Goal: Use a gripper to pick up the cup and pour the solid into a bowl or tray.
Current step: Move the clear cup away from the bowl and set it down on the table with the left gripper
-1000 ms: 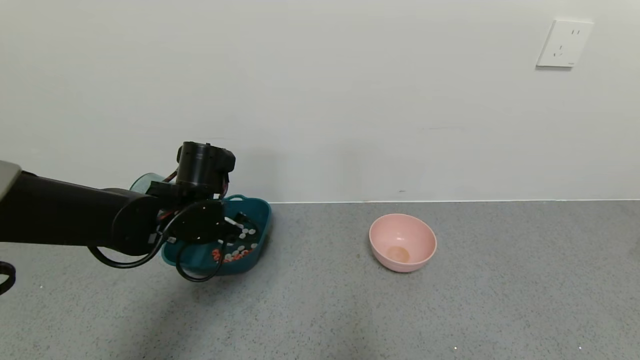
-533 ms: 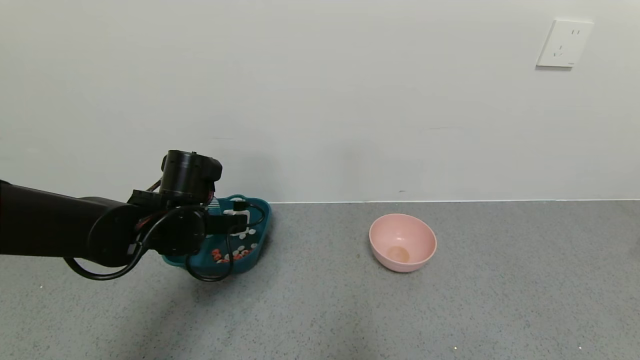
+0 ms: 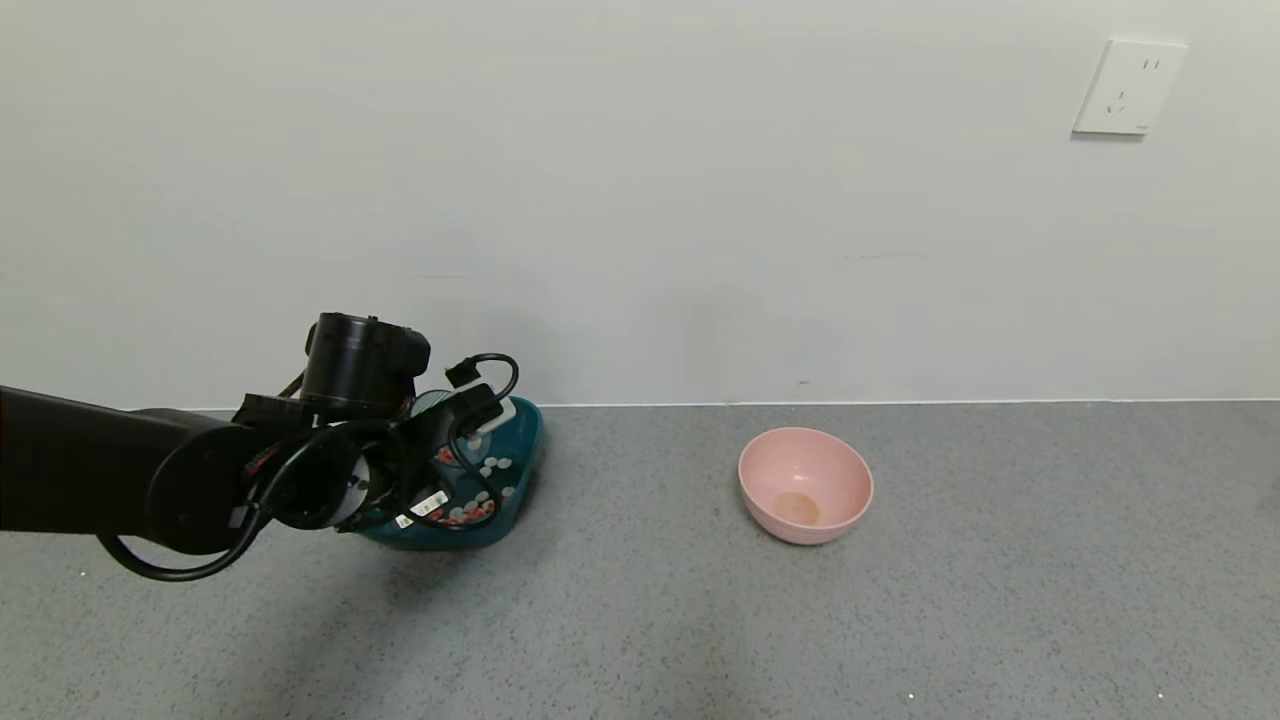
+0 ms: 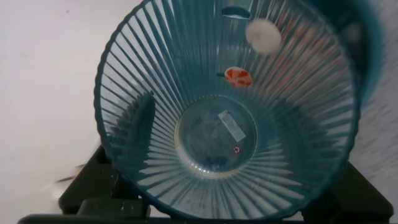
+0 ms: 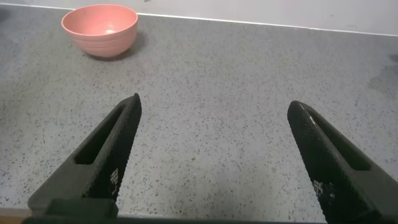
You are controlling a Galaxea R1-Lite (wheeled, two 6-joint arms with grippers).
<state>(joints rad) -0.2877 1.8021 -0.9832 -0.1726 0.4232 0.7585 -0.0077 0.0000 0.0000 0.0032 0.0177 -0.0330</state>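
Note:
My left gripper [image 3: 452,440] is shut on the ribbed blue-green cup [image 3: 436,408] and holds it tipped on its side over the dark teal tub [image 3: 528,425] at the wall. White and orange-red pieces [image 3: 488,470] lie in the tub. In the left wrist view the cup [image 4: 214,134] fills the frame and looks nearly empty. A white piece [image 4: 262,32] and an orange piece [image 4: 237,76] lie inside on its wall. One finger [image 4: 134,127] shows dark behind the ribs. My right gripper [image 5: 211,149] is open over bare table, out of the head view.
A round pink bowl [image 3: 805,485] stands to the right of the tub and also shows in the right wrist view [image 5: 99,28]. The grey speckled table ends at a white wall with a socket [image 3: 1128,87].
My left wrist has rolled and drawn slightly left. The cup swung from behind the arm round to the tub side, tipped over the tub. The pink bowl has not moved.

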